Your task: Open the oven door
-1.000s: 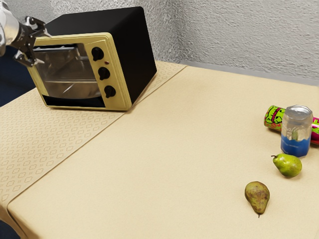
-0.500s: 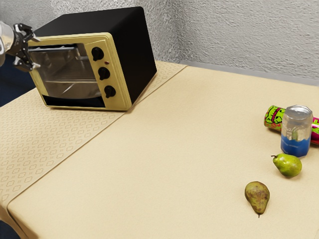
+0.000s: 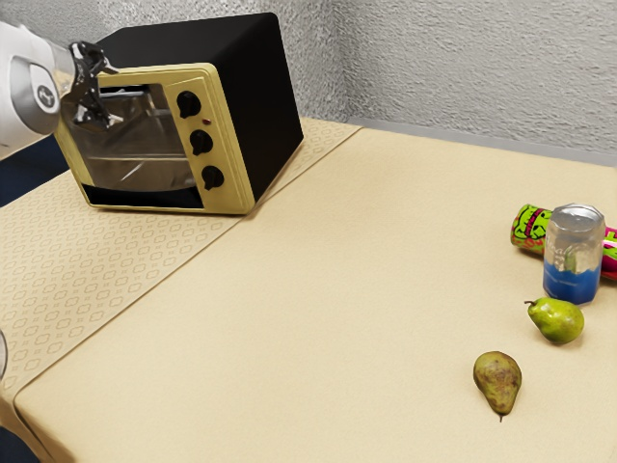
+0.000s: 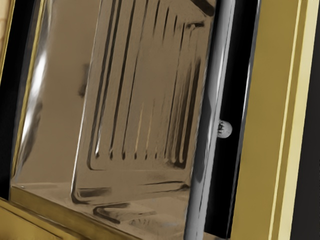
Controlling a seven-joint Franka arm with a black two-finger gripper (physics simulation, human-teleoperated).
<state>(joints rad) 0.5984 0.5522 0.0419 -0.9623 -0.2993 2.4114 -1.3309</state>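
Oven door [image 3: 140,154] is closed, the gripper [image 3: 108,96] in front near its handle bar [image 4: 219,45], fingers spread wide; the can [image 3: 575,256] stands well apart from the door.

The oven door [image 3: 145,156] is of brownish see-through glass. It stands upright and closed, at ten o'clock in the exterior view, with grey bar handle [image 4: 212,100] along its twelve o'clock edge.

Black, angular, jointed gripper [image 3: 110,97], silvery collar [image 3: 64,69] behind it, rounded white arm [image 3: 17,68], round grey cap [image 3: 45,96] with dark marking
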